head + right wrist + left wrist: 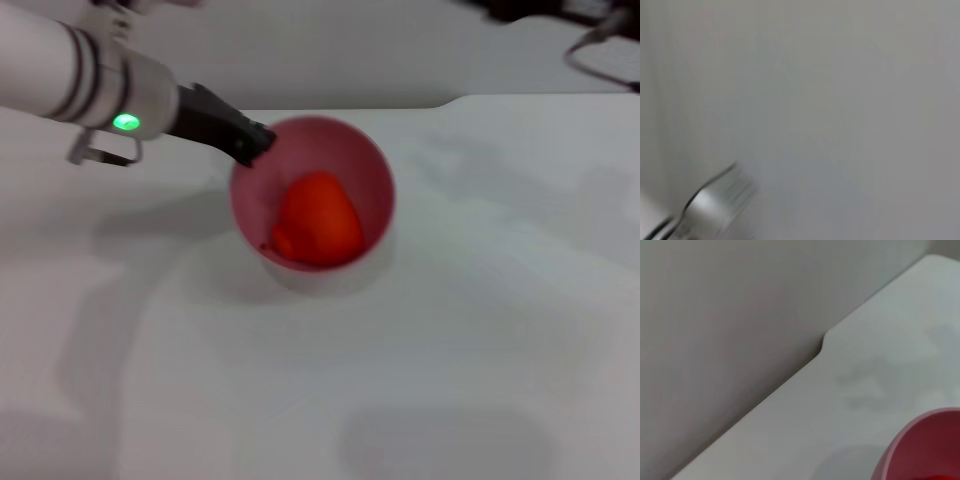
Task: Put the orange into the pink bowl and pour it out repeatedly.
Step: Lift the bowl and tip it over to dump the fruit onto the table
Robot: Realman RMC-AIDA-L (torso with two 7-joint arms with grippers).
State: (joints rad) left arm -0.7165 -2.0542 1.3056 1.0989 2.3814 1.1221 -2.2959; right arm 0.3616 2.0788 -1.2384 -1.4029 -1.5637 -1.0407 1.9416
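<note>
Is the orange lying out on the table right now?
No, the orange sits inside the pink bowl, whose rim the left hand holds.

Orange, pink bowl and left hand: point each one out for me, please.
orange (318, 218), head view, on its upper surface inside the bowl.
pink bowl (375, 165), head view, on the inner wall near the rim.
left hand (255, 142), head view, at its dark tip by the bowl's rim.
</note>
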